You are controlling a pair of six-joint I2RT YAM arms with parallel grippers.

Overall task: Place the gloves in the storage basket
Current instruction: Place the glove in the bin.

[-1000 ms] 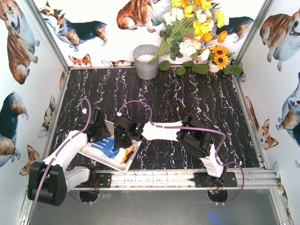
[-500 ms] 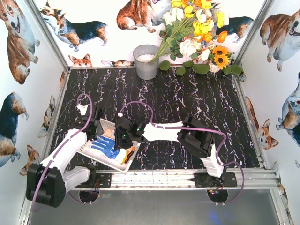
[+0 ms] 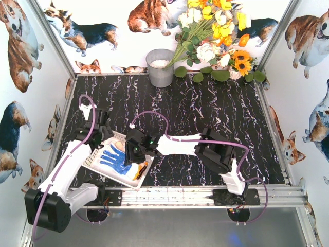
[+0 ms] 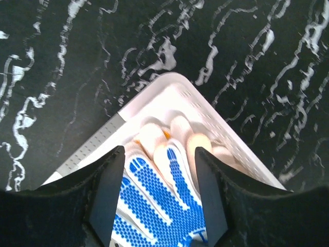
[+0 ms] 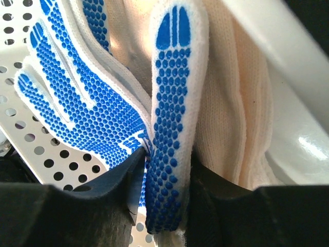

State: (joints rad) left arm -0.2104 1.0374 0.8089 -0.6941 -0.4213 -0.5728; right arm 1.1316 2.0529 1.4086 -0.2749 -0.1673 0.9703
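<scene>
Black marbled tabletop [image 3: 205,113]; knit gloves [image 3: 115,158] sit in the white slotted basket [image 4: 169,85]. Right fingers [image 5: 77,216] pinch one blue-dotted glove [image 5: 169,103], not yet released; left fingers [image 4: 105,200] gape empty.

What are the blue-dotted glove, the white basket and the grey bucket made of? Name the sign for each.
Blue-dotted glove: cream knit fabric, stitches visible, with raised blue dots, probably rubbery. White basket: likely moulded plastic, smooth, glossy, punched with holes. Grey bucket: seemingly metal, dull silvery sheen; too small to be sure.
</scene>
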